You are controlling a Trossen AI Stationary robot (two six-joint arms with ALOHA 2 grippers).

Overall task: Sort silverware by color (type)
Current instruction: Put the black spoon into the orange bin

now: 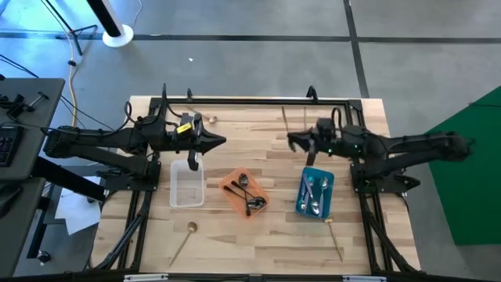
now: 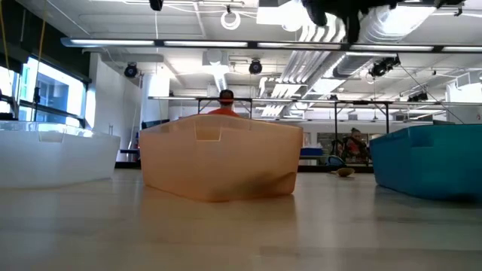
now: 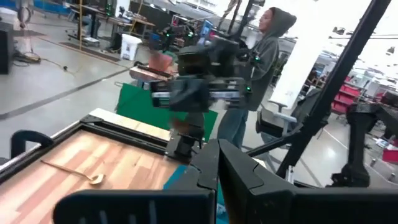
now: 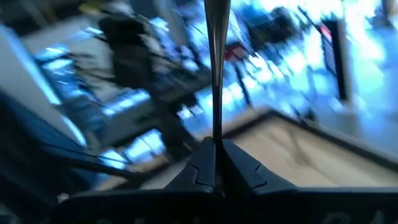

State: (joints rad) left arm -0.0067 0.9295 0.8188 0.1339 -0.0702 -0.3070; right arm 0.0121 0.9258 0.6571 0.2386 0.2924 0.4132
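Observation:
My right gripper (image 1: 294, 143) is up in the air over the table's middle, left of the blue tray (image 1: 327, 205), and is shut on a slim gold spoon (image 4: 216, 74). Silver spoons (image 1: 313, 194) lie in the blue tray, and dark spoons (image 1: 249, 192) lie in the orange tray (image 1: 232, 185). The clear tray (image 1: 186, 188) shows nothing inside. Gold spoons lie flat on the wood near the far edge (image 1: 209, 120) and near the near edge (image 1: 186, 232). My left gripper (image 1: 221, 142) hovers shut above the clear tray's far end, pointing toward the right arm. My right gripper pinches the gold spoon's thin handle (image 4: 215, 127) between its two fingertips (image 4: 200, 163). The handle runs crosswise to the fingers, toward the table's far edge. The fingers lie about level, pointing toward the table's left, and the spoon is lifted clear of the table.
A third gold spoon (image 1: 333, 235) lies near the blue tray's near corner, and a thin gold handle (image 1: 285, 117) lies by the far edge. A dark frame (image 1: 258, 100) rims the far edge. A person in a grey hoodie (image 3: 264, 56) stands beyond the table. Bare wood lies between the trays.

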